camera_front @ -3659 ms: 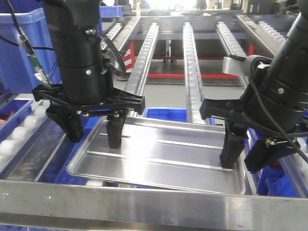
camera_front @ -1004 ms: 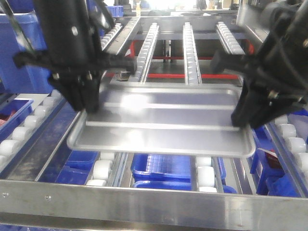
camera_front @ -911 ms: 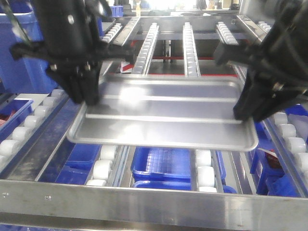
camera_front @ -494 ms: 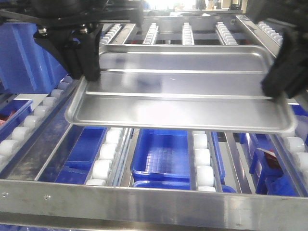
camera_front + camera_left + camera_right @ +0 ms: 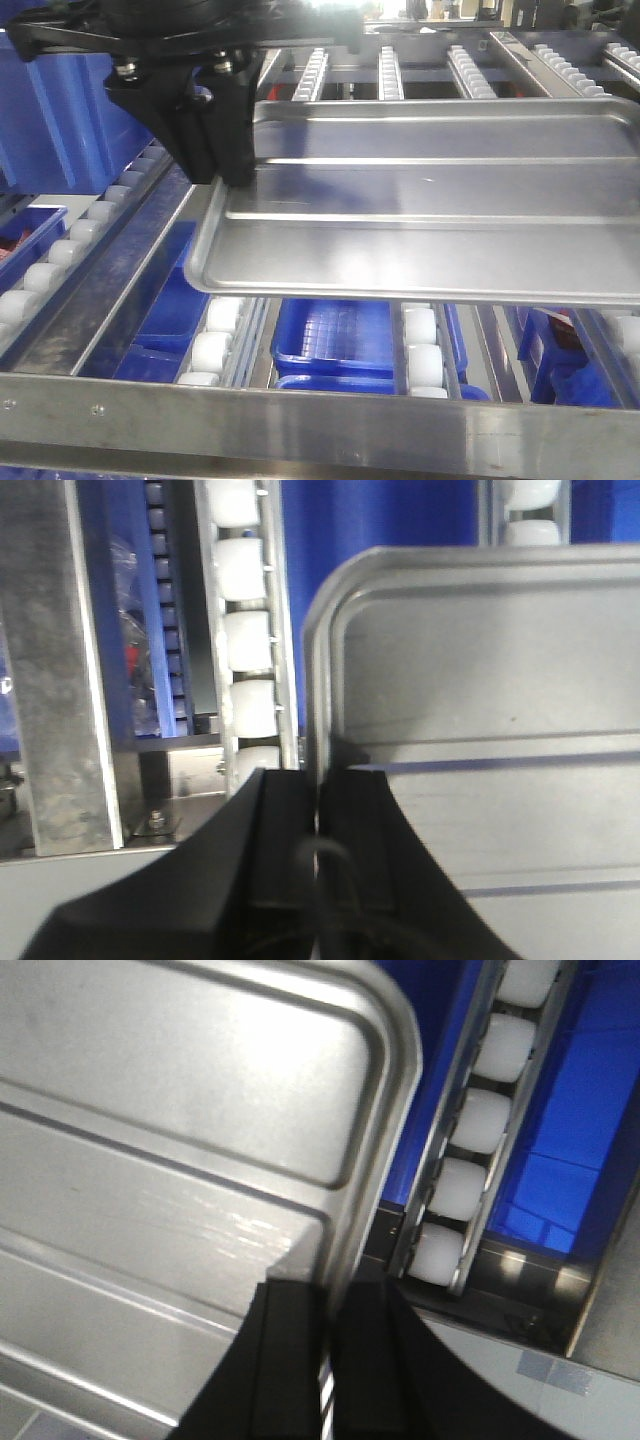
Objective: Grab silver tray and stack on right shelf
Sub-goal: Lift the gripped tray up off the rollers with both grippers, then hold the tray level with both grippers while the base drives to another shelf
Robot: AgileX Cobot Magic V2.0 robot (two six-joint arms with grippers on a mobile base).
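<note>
My left pincer point(image 5: 318, 820) and right pincer point(image 5: 328, 1338) each clamp an end rim of the tray point(image 5: 430, 190). It hangs in the air between them, above the shelf point(image 5: 300, 425) rollers point(image 5: 422, 345).

— How many trays?
— One silver tray point(image 5: 430, 190), with two raised ribs along its floor.
— And pincers?
— Two, the left pincer point(image 5: 317, 785) and the right pincer point(image 5: 328, 1295). Each shows two black fingers nipping the tray's rim.
— The right shelf point(image 5: 300, 420)?
— One steel front bar point(image 5: 450, 435). Just behind it are four roller rails point(image 5: 213, 345). Further back there are four more, perhaps five, but the tray and the glare hide part of them.
— Anything blue?
— One tall blue crate point(image 5: 50, 110) at the left. Under the rails are blue bins point(image 5: 340, 335), three that I can make out.
</note>
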